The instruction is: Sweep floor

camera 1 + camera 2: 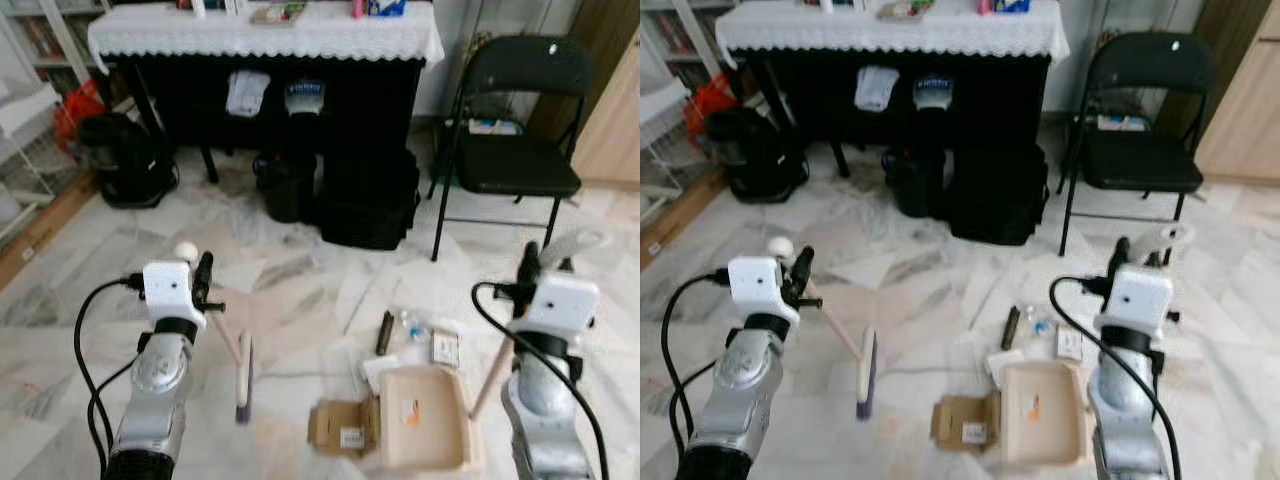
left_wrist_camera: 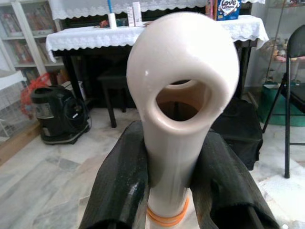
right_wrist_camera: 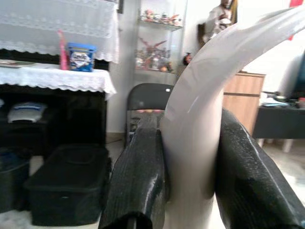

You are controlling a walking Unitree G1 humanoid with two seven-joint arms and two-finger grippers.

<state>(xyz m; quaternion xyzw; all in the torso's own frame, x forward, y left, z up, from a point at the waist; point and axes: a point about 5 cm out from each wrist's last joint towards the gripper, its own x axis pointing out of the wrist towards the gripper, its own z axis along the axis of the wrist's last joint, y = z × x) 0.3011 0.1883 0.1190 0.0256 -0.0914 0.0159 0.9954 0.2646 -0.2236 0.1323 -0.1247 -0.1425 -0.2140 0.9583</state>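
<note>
floor [image 1: 300, 290]: glossy veined marble | brush handle [image 2: 183, 95]: smooth glossy cream plastic | dustpan [image 1: 425, 420]: matt beige plastic | fingers [image 2: 119, 186]: rough matt black | chair [image 1: 520, 160]: matt black | tablecloth [image 1: 260, 38]: white lace cloth | box [image 1: 340, 428]: brown cardboard

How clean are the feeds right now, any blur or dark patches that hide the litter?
Left eye view: soft but readable, cardboard scraps and dustpan evenly lit; black under the table. Left wrist view: sharp on the broom handle, slight gloss. Right wrist view: dustpan handle slightly blurred, bright background.

Soft, even daylight; slightly blurry throughout.
</note>
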